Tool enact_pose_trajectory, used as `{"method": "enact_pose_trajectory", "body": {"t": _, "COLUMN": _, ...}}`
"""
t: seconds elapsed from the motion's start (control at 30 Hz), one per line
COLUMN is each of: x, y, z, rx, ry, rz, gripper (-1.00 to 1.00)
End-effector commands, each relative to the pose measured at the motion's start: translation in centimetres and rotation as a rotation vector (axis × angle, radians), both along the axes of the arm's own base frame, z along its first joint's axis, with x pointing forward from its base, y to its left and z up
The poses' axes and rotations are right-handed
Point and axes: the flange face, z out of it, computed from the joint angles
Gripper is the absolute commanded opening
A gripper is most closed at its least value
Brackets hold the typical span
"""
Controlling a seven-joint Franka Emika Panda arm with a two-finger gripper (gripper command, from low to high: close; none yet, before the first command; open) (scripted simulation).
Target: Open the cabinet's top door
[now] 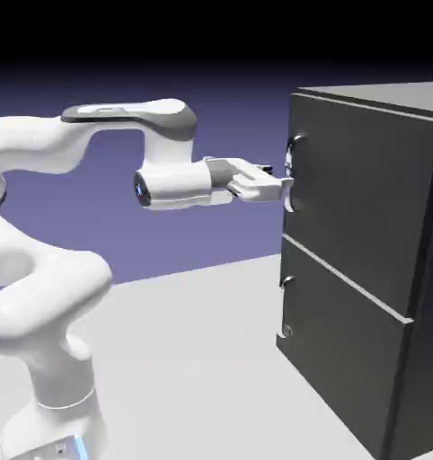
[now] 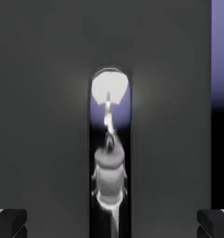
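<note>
Pincer [image 1: 281, 187] level at top door [image 1: 364, 207] of cabinet [image 1: 418, 269] on counter [image 1: 193, 359], spread wide. Handle [image 2: 110, 153] centred between fingertips [image 2: 9, 222], untouched by either. Door flush, shut, at cabinet's upper front.

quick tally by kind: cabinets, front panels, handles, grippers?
Cabinet: 1
Front panels: 2, the top door and the lower panel
Handles: 2, the top door's handle and the lower handle
Gripper: 1, at the top door's handle
Total: 6
</note>
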Motion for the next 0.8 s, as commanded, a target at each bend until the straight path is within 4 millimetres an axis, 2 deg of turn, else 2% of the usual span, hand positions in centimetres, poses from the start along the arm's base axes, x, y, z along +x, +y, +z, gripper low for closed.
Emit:
{"method": "enact_pose_trajectory", "body": {"t": 0.0, "x": 0.0, "y": 0.0, "z": 0.0, "rx": 0.000, "ry": 0.000, "rz": 0.000, "gripper": -1.00}}
{"method": "enact_pose_trajectory", "body": {"t": 0.03, "x": 0.0, "y": 0.0, "z": 0.0, "rx": 0.000, "ry": 0.000, "rz": 0.000, "gripper": -1.00}}
{"method": "enact_pose_trajectory", "body": {"t": 0.43, "x": -9.3, "y": -5.2, "z": 0.0, "rx": 0.000, "ry": 0.000, "rz": 0.295, "gripper": -1.00}}
{"method": "enact_pose_trajectory", "body": {"t": 0.77, "x": -14.3, "y": -10.0, "z": 0.0, "rx": 0.000, "ry": 0.000, "rz": 0.488, "gripper": -1.00}}
